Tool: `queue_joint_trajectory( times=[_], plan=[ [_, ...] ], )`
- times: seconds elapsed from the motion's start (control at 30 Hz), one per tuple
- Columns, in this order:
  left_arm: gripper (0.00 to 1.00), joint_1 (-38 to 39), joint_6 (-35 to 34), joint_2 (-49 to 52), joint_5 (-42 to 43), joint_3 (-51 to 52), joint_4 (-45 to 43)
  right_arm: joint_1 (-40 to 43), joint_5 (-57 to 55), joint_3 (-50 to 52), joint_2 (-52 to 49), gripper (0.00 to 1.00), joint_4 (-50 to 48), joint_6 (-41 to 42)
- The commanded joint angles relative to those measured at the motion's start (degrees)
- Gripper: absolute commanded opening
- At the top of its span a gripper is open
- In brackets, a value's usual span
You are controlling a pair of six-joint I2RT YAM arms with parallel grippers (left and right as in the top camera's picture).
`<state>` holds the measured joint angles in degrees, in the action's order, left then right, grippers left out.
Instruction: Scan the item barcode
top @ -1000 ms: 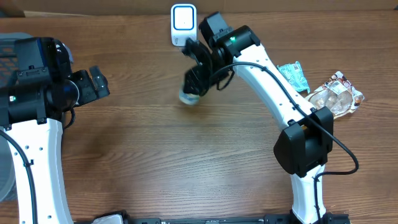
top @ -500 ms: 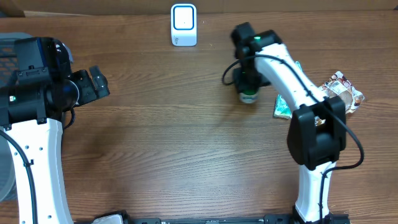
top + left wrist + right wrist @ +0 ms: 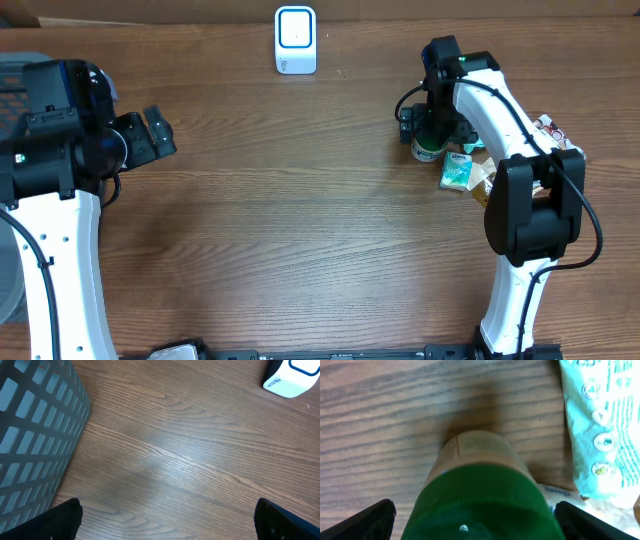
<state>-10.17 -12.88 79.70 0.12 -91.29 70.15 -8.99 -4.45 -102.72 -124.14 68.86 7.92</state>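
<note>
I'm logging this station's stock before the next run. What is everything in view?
scanner: one, white and blue, far table edge.
bottle: one, green cap, upright, right of centre.
teal packets: two, beside the bottle.
snack pack: one, clear wrap, right edge, partly hidden.
basket: one, grey mesh, far left.
table: one, brown wood.
left end effector: one, black, open, empty, near basket.
right end effector: one, black, open around the bottle.

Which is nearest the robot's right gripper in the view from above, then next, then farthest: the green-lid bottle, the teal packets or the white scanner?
From the right gripper:
1. green-lid bottle: nearest, standing right between its fingers.
2. teal packets: next, lying just beside the bottle, toward the table's right side.
3. white scanner: farthest, at the table's back edge, off to the left.
</note>
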Motion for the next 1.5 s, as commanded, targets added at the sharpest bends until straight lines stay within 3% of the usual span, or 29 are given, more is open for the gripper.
queue_joint_trajectory(
  times=[0.0,0.27,0.53,0.73,1.07,1.27,1.47],
  plan=[
    [1.0,-0.3,1.3,-1.0,-0.7,-0.3,-0.1,0.1,0.7,-5.2,4.9,1.0,1.8,0.6],
    [1.0,-0.3,1.3,-1.0,-0.7,-0.3,-0.1,0.0,7.7,-18.0,21.0,1.0,12.4,1.1],
    [1.0,-0.3,1.3,-1.0,-0.7,-0.3,-0.1,0.0,16.8,-19.9,37.5,1.0,15.5,1.1],
    [0.99,-0.3,1.3,-1.0,-0.7,-0.3,-0.1,0.0,16.1,-19.9,44.8,1.0,19.7,0.7],
    [0.99,-0.3,1.3,-1.0,-0.7,-0.3,-0.1,0.1,5.3,-19.8,51.1,1.0,22.1,0.9],
    [1.0,-0.3,1.3,-1.0,-0.7,-0.3,-0.1,2.8,4.5,-9.0,58.7,1.0,11.6,0.1],
    [1.0,-0.3,1.3,-1.0,-0.7,-0.3,-0.1,5.1,5.6,17.4,72.8,1.0,-10.7,-0.5]
  ],
)
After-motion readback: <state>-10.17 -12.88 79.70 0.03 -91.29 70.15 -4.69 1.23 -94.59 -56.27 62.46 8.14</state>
